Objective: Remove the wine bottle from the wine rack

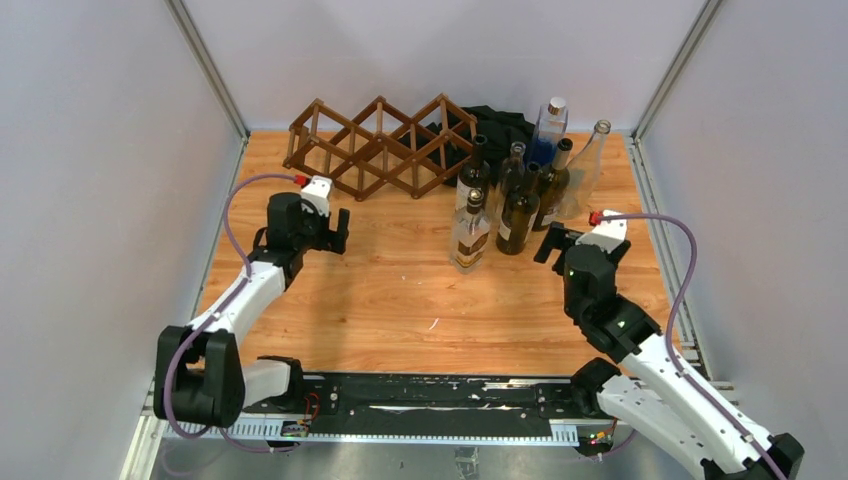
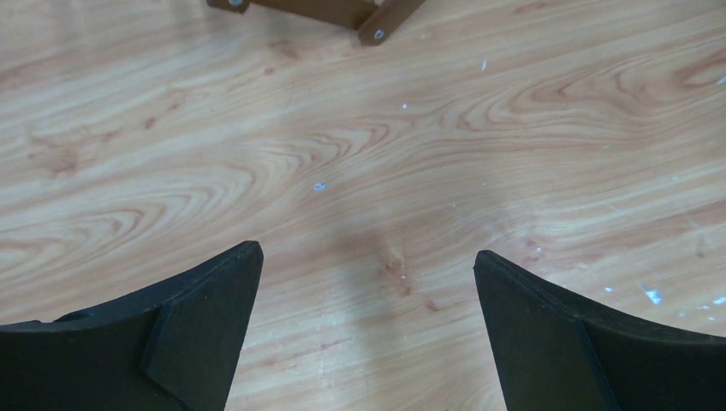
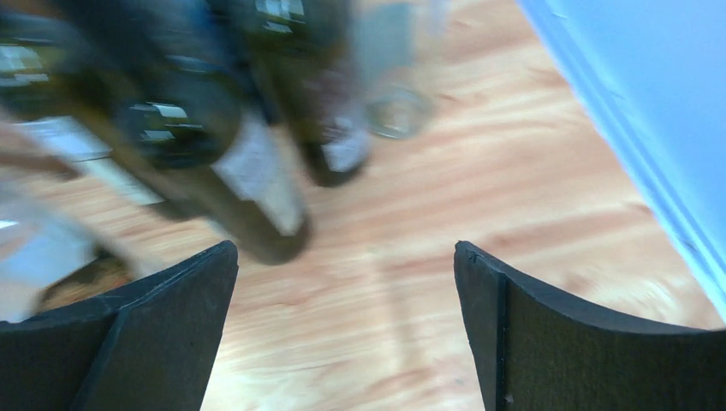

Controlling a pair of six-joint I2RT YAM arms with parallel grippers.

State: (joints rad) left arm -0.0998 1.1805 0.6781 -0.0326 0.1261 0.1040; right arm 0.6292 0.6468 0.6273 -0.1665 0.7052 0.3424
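Observation:
The dark brown lattice wine rack (image 1: 380, 145) stands at the back of the wooden table, and I see no bottle in its cells. Several wine bottles (image 1: 518, 205) stand upright in a cluster just right of the rack. My left gripper (image 1: 340, 231) is open and empty in front of the rack's left part. Its wrist view (image 2: 368, 257) shows bare wood and one foot of the rack (image 2: 377, 21) at the top. My right gripper (image 1: 557, 241) is open and empty just right of the nearest bottles. Its wrist view (image 3: 347, 253) shows blurred dark bottles (image 3: 257, 197) ahead on the left.
A black cloth (image 1: 500, 125) lies behind the bottles. A clear bottle with a blue base (image 1: 548, 130) and a clear glass one (image 1: 590, 165) stand at the back of the cluster. Grey walls close in the left, the back and the right (image 3: 633, 94).

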